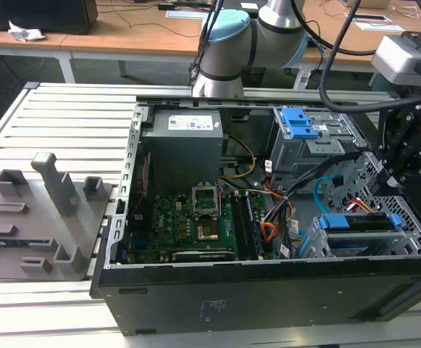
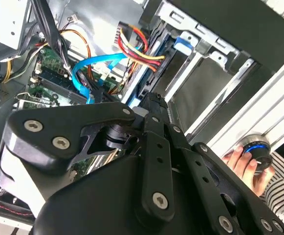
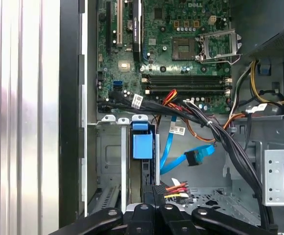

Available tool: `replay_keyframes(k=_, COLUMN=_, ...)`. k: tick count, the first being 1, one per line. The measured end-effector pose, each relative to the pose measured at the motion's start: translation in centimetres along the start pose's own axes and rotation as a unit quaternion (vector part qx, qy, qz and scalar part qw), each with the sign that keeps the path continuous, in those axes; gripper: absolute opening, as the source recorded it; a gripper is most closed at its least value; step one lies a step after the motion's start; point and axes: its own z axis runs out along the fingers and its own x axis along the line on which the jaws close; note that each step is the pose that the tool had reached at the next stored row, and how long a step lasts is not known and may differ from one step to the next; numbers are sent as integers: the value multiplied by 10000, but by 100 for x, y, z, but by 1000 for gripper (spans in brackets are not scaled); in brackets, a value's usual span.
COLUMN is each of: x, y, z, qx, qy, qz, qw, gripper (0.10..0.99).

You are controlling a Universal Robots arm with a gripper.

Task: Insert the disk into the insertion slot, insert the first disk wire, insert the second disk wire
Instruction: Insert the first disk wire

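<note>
Ribbed, silvery worktop of long metal slats in the foreground of the exterior view. Behind it, pale wooden desks on white legs, with a black box and crumpled white paper on top. Dark grey floor beneath. Even, bright light.

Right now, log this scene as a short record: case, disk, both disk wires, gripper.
setting: open computer case on a slotted metal table
disk: sits in the insertion slot, blue carrier tab showing
gripper: at the disk's end
first disk wire: black plug beside the gripper; whether it is mated, cannot tell
second disk wire: light-blue, plug loose, apart from the disk
bystander: a hand on a blue-ringed knob
</note>
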Motion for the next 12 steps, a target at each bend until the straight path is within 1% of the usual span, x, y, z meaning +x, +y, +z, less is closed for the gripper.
replay_keyframes(k=1, x=0, y=39, z=5, qx=0, qy=-2, qz=0, qw=10000, gripper=106)
replay_keyframes(k=5, x=1, y=158, z=22, qx=0, qy=-4, qz=0, qw=10000, gripper=106)
replay_keyframes(k=6, x=1, y=171, z=22, qx=0, qy=-3, qz=0, qw=10000, gripper=106)
replay_keyframes(k=12, x=1, y=176, z=23, qx=0, qy=-3, qz=-1, qw=10000, gripper=106)
